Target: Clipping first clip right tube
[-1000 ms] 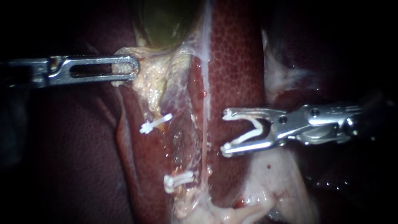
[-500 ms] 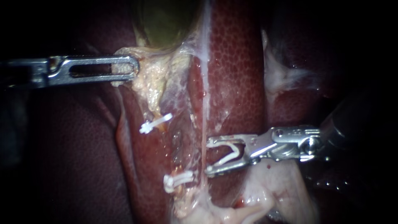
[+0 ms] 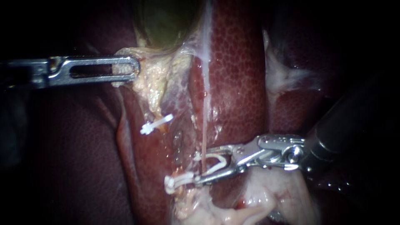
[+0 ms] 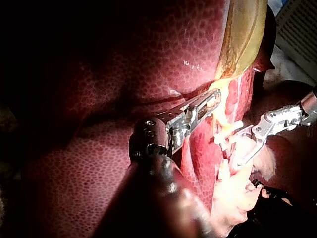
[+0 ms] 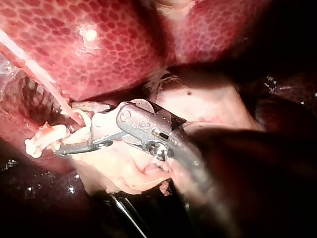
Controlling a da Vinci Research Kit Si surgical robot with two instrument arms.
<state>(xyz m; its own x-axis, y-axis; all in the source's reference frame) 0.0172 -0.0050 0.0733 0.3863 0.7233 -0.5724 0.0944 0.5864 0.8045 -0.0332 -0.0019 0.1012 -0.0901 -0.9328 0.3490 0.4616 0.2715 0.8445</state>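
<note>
Low on the liver [image 3: 237,62], the right instrument [image 3: 196,168] has its jaws holding an open clip [image 3: 217,166] astride the right tube [image 3: 204,133]. Left instrument [image 3: 133,68] jaws grip pale tissue [image 3: 154,79]. Closing here could snag the neighbouring clip [image 3: 177,182].

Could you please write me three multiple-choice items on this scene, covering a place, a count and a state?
1. Where does the thin tube run at the right instrument?
A. between the legs of its clip
B. behind its shaft
C. across the left instrument

2. How many white clips show in the endoscope view?
A. one
B. three
C. five

3. The clip in the right jaws is:
A. open
B. squeezed flat
C. loose on the liver

Answers:
1 A: the tube passes between the legs of the clip held by the right instrument.
2 B: an upper clip and a lower clip sit left of the tube, and the third is in the jaws.
3 A: a gap shows between its legs.
</note>
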